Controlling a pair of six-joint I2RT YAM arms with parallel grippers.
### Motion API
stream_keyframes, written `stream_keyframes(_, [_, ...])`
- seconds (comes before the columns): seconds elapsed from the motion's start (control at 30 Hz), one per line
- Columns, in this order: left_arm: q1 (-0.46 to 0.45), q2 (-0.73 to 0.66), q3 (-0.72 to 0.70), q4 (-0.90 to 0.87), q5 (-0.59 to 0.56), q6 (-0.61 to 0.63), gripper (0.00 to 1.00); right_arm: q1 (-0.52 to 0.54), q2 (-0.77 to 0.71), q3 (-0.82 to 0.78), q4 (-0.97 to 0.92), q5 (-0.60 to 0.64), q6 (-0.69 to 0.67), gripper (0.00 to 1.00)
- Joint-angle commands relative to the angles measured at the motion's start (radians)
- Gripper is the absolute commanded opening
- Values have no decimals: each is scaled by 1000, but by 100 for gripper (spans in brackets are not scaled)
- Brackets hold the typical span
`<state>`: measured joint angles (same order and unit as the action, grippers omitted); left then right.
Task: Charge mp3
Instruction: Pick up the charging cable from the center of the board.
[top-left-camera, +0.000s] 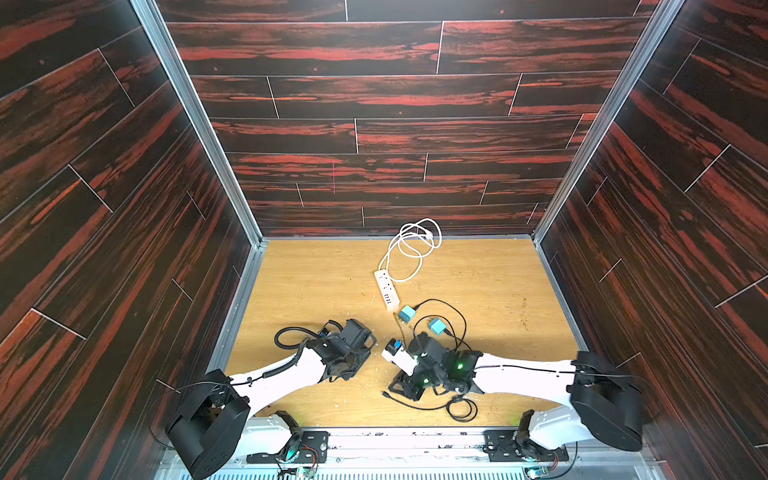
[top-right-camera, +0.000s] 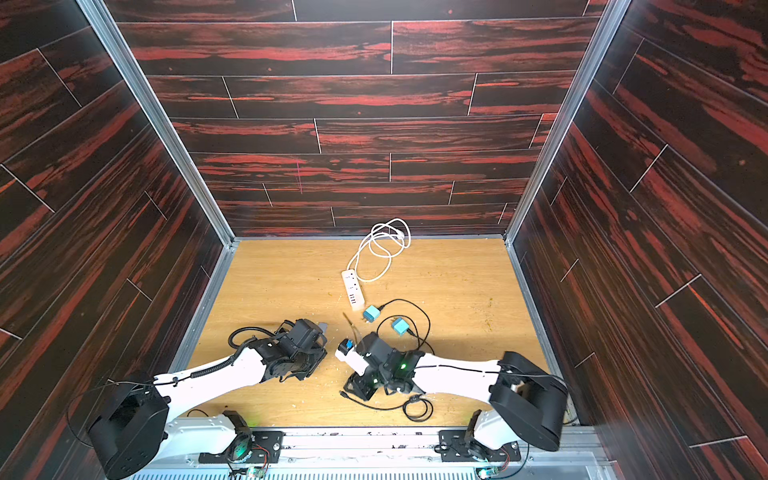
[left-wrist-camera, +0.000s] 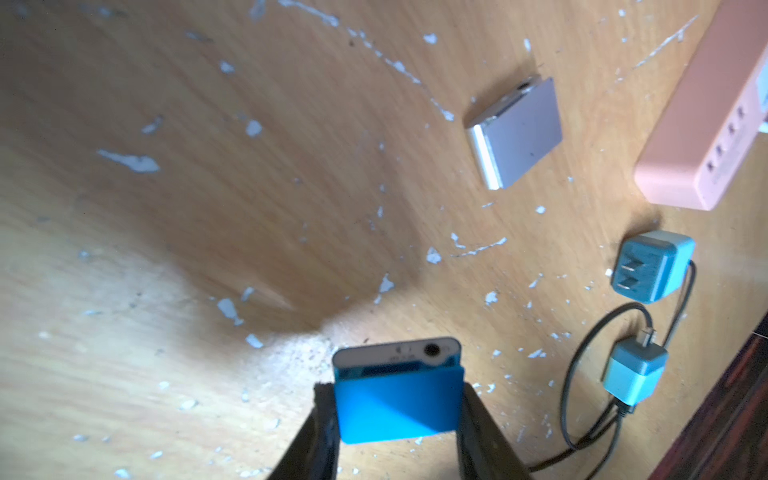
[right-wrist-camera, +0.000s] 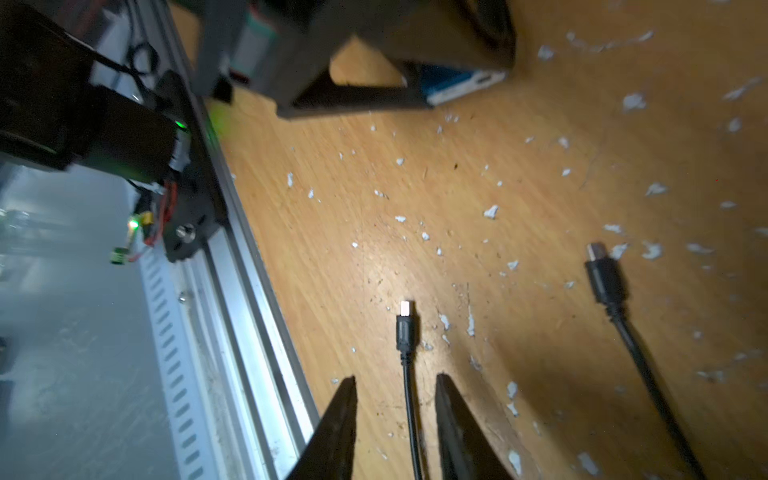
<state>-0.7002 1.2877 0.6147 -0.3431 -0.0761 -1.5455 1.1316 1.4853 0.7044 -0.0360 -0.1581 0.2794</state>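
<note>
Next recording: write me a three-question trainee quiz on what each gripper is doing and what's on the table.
1. True or false: the left gripper is shut on the blue mp3 player.
2. What lies between the right gripper's open fingers? A) the blue mp3 player B) a black cable C) nothing
3. Fill in: the number of teal chargers lying on the table is ___.

Key: 1 true; 2 C; 3 two.

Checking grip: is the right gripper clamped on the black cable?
No: right gripper stands open, the black cable on the table below its jaws.
</note>
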Motion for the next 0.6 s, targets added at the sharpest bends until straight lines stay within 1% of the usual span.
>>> stream_keyframes(0.0, [5,-5,-9,-40,-24,-7,0,33,40,2,12,58,6,35])
stream_keyframes(0.17, [4,5,2,-44,-22,-5,0,58,91,27,0,96,4,33])
stream_keyframes(0.3, [5,3,3,-48,-25,-5,0,94,151,63,-24,157,5,32])
stream_keyframes(0.43, [5,1,1,-51,-29,-8,0,107,199,91,-49,205,19,31])
stream_keyframes(0.57, [4,1,2,-54,-31,-9,0,116,220,112,-80,265,33,27])
